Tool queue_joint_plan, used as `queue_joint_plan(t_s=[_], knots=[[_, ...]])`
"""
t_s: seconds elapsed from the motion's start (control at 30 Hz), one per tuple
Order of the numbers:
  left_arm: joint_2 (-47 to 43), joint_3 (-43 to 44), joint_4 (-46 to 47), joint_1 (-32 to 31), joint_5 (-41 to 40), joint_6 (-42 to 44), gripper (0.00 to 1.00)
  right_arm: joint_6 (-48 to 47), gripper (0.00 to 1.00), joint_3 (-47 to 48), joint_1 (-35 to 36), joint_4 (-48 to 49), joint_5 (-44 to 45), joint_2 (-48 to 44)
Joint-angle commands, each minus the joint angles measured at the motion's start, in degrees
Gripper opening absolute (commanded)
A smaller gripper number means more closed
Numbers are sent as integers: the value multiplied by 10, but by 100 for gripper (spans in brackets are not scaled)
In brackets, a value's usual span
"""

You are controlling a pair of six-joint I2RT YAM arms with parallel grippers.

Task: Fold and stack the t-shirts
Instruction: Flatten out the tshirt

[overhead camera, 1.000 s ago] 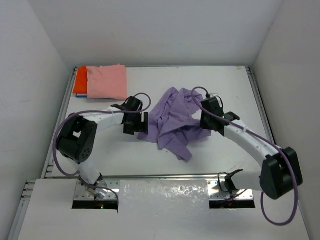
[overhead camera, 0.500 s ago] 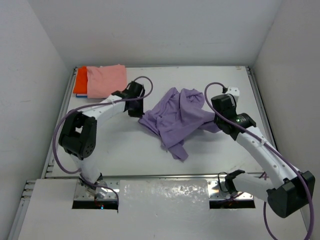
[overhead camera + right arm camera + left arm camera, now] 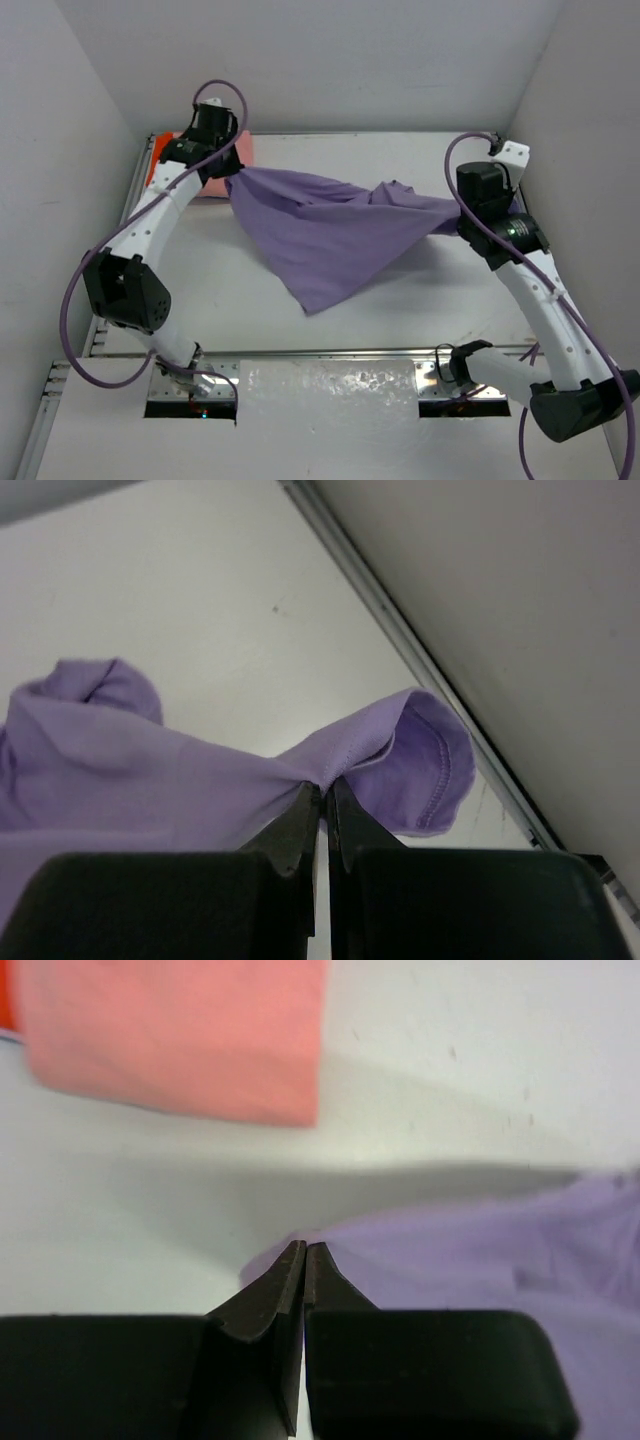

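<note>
**Lavender-purple t-shirt** (image 3: 320, 235). It was held off the table (image 3: 400, 310) and stretched between the two pairs of jaws, evidently so that the crumpled cloth could be opened out for folding. A taut upper edge ran from one pinch to the other. Below it the cloth hung in a slack triangle. Whether the lowest corner touched the surface could not be told.

**Left gripper** (image 3: 303, 1250). The jaws were pressed together on a small nip of lavender cloth at the tips. The rest of the shirt spread away ahead of the tips and to their right. Which part of the garment was nipped could not be made out.

**Right gripper** (image 3: 322, 790). The jaws were pressed together on a gather of cloth just beside a hemmed sleeve opening (image 3: 440, 770), which looped out to the right of the tips. The body trailed off to their left. A hold this near the sleeve was judged to have been chosen so that the shoulder line could be drawn straight.

**Salmon-pink t-shirt** (image 3: 175, 1035). It was folded and laid flat ahead of the left jaws and to their left, apart from the lavender cloth.

**Orange-red t-shirt** (image 3: 157, 165). It was laid beneath the pink one, with only one edge shown. The pair was judged to be the finished stack.

**Stage.** Spreading was in hand and folding of the last shirt had not begun. An even lowering would be called for. A slip from either thin pinch was judged the main risk.
</note>
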Motion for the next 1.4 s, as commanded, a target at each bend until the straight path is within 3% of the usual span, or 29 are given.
queue_joint_plan(t_s=[0.0,0.23,0.37,0.53,0.57,0.6,0.67,0.7,0.73,0.87,1.0,1.1,1.23,1.37], knots=[[-34,19,-3,11,-12,-6,0,-31,0,40,-21,-1,50,-11],[-28,-26,83,11,31,17,0,-10,0,28,-31,-17,30,-21],[13,-37,205,11,70,35,0,13,0,-5,-31,-29,3,-35],[139,67,216,10,152,39,2,34,0,-44,-31,-41,4,-45],[180,84,191,10,165,44,11,37,0,-47,-32,-41,3,-45],[196,101,176,10,161,50,42,37,0,-50,-32,-39,2,-45],[221,135,125,10,149,54,62,40,0,-60,-33,-36,-2,-37],[221,137,116,10,151,65,84,46,0,-65,-33,-35,-6,-29],[208,125,103,8,155,69,86,51,0,-69,-33,-36,-8,-28],[134,36,96,-16,171,102,84,80,0,-94,-34,-34,-21,-20],[42,-125,103,-105,175,123,72,83,0,-115,-34,-22,-32,-20],[-37,-225,126,-163,227,104,65,80,0,-115,-34,-18,-40,-14],[-84,-292,134,-226,217,66,64,76,0,-117,-34,-22,-41,-18],[-78,-326,156,-255,224,29,62,81,0,-140,-34,-20,-43,-36]])
